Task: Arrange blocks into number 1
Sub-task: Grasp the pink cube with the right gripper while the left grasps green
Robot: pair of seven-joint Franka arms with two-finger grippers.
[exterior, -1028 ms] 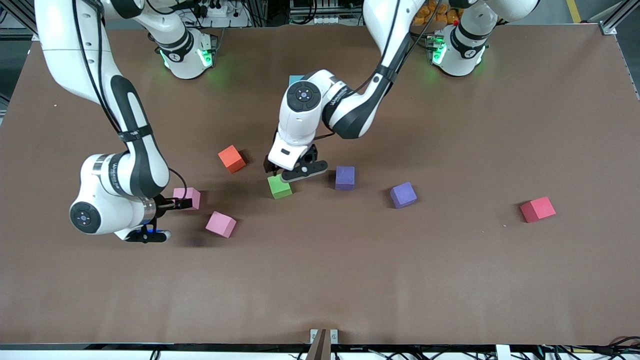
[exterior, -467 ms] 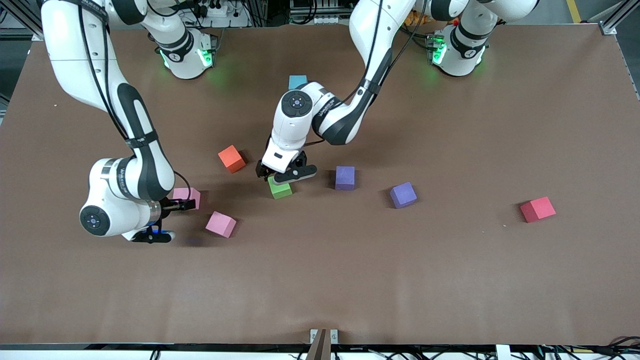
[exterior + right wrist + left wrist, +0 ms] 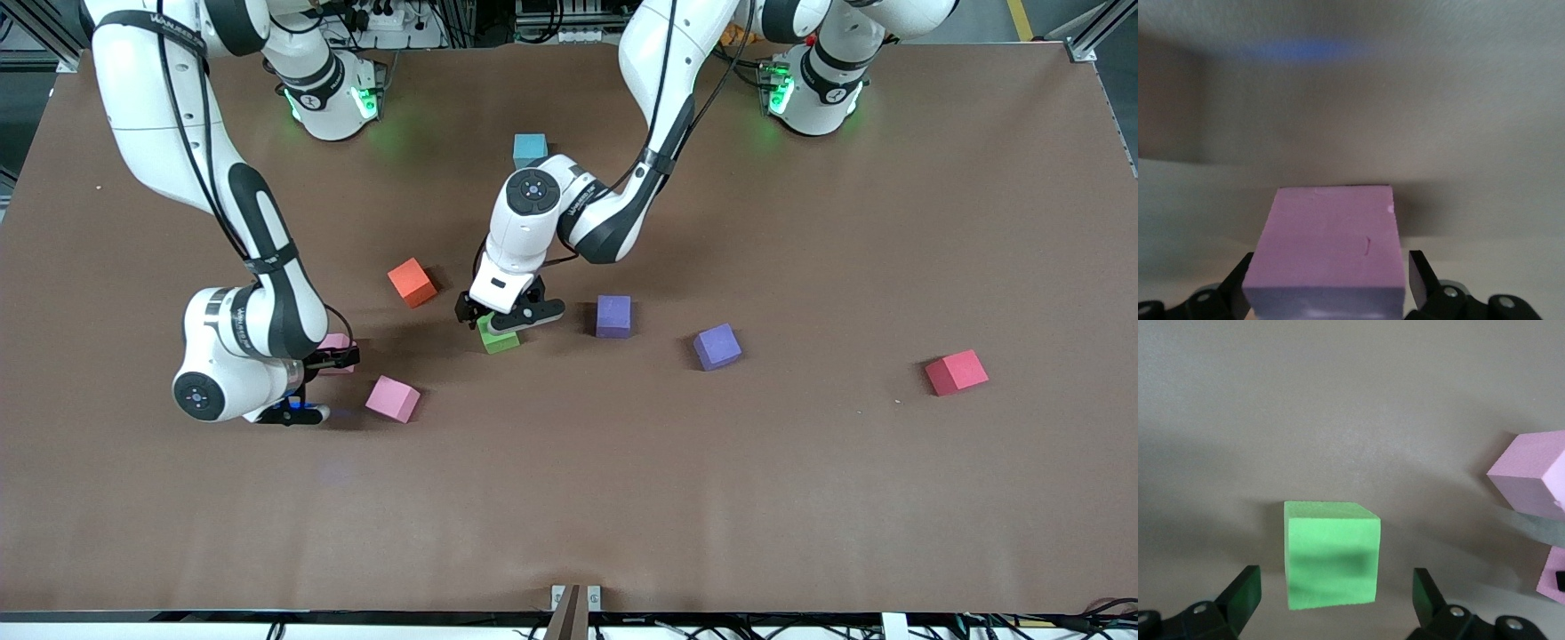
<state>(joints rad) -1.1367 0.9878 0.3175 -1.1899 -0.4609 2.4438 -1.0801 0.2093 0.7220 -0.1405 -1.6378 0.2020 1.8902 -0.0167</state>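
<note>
The green block (image 3: 496, 336) sits on the table (image 3: 800, 498) near the middle, and my left tool (image 3: 500, 317) is down over it with its fingers spread wide to either side, not yet touching it (image 3: 1331, 555). I judge this is the grasp step: I need to sink a little and close squarely on its side faces. My right tool (image 3: 342, 358) brackets one pink block (image 3: 1327, 253); it is not gripped yet, fingers wide open beside it. The second pink block (image 3: 392, 398) lies just beside, nearer the front camera, and could get nudged. The orange block (image 3: 412, 282) and a purple block (image 3: 613, 316) flank the green one; another purple block (image 3: 717, 346), the red block (image 3: 956, 372) and the light blue block (image 3: 530, 148) stay scattered.
</note>
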